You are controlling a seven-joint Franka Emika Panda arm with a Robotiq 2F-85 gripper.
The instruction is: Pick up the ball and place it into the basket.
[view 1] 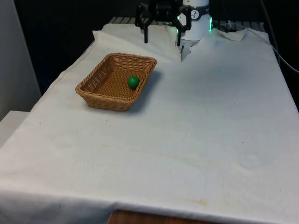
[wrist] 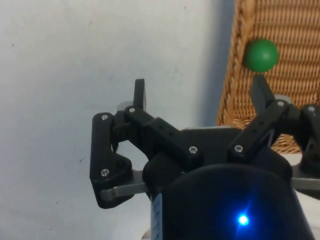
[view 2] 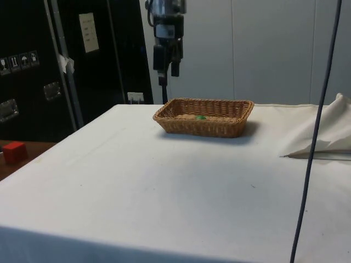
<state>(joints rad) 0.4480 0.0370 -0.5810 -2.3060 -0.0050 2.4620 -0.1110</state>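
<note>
Above table beside basket [view 1: 100, 79], fingers [wrist: 139, 93] spread, empty

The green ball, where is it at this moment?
The green ball lies inside the wicker basket, near its wall on the front view's right. The basket stands on the white cloth at the front view's left.

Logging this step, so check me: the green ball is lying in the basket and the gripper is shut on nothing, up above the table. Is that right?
Not quite. The ball does lie in the basket, and the gripper is up above the table holding nothing, but it is open, not shut: the wrist view shows its fingers spread wide apart.
</note>
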